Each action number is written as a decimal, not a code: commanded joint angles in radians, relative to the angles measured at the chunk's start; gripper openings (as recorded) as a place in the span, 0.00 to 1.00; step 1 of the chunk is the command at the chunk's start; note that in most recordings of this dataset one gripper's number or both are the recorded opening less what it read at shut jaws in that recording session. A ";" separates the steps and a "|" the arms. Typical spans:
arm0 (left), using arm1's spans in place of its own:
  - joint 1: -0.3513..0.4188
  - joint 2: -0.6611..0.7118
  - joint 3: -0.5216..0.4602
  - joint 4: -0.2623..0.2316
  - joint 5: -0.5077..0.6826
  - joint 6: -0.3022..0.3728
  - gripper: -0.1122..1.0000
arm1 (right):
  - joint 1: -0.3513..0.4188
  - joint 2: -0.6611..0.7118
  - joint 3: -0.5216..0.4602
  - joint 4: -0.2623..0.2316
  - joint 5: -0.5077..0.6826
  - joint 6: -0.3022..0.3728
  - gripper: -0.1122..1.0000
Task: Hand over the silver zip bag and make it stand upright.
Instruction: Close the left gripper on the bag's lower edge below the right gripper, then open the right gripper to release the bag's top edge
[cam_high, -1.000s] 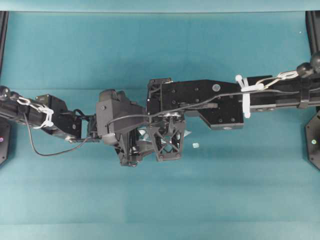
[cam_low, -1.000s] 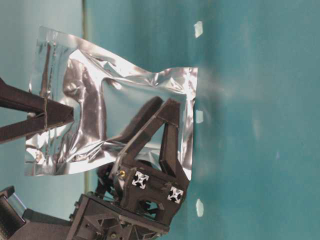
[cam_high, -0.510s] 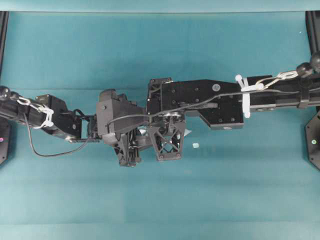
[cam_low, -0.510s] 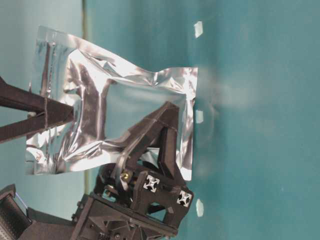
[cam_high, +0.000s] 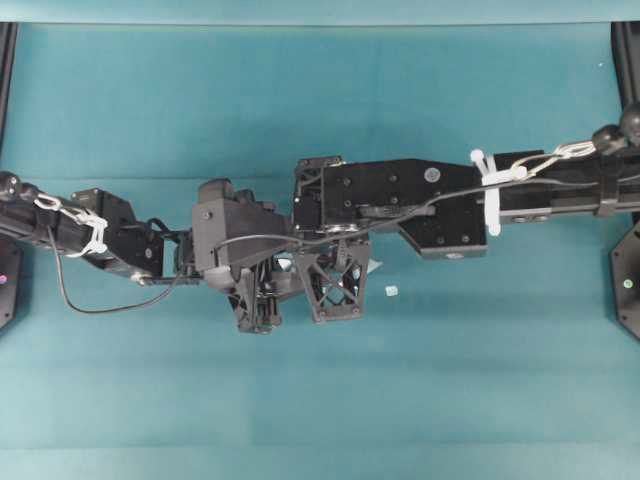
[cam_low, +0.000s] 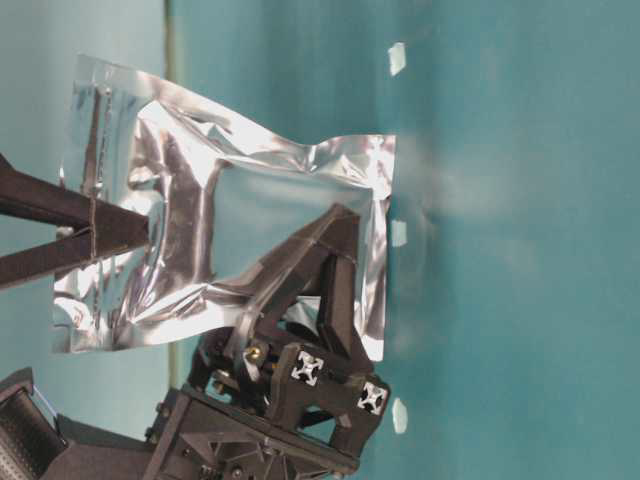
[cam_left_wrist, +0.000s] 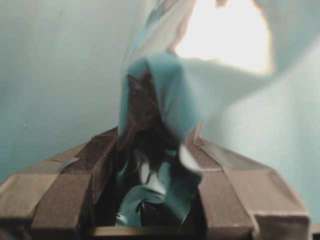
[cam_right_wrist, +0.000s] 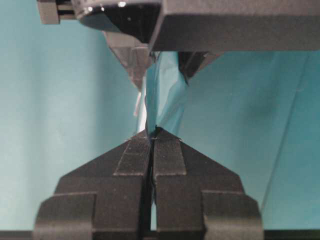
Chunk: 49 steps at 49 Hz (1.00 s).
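Teal table beneath both arms, meeting mid-table. Silver zip bag pinched edge-on in shut right gripper; left gripper part-closed around its lower edge. Overhead, mostly hidden. White scrap nearby.

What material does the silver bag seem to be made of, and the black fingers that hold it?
The silver zip bag looks like thin metallised foil or plastic film: it is mirror-shiny, crinkled, and reflects the teal surroundings. The fingers look like matte black hard plastic, with flat facets and faint layered lines; possibly 3D-printed, though that is uncertain.
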 joint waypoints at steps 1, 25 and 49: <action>-0.002 -0.003 -0.011 0.003 -0.002 -0.002 0.41 | 0.003 -0.018 -0.003 0.009 0.000 0.009 0.40; -0.005 -0.003 -0.002 0.002 -0.002 0.032 0.37 | -0.003 -0.048 0.000 -0.020 -0.025 0.028 0.97; -0.009 -0.003 -0.003 0.003 0.008 0.041 0.37 | -0.006 -0.258 0.164 -0.072 -0.092 0.179 0.97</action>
